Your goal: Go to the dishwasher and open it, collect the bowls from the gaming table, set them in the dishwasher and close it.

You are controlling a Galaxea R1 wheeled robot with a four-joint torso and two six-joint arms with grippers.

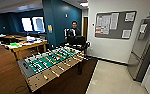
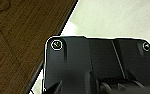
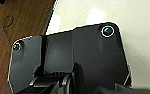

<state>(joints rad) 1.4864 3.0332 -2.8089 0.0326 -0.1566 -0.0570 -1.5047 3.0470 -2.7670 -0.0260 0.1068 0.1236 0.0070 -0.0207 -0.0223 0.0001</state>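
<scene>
Wood floor [image 1: 3,67] w/ gaming table [image 1: 51,62]

Brown wood-look floor [image 2: 18,37] beside pale floor [image 2: 116,17], dark seam between

One gaming table [image 1: 52,63] stands on the dark floor mat — a single green field crossed by several rods. One person [image 1: 74,31] stands behind it. One notice board [image 1: 115,24] hangs on the white wall, one steel-grey refrigerator [image 1: 143,48] beside it — and two bright windows [image 1: 33,24] far back.
</scene>
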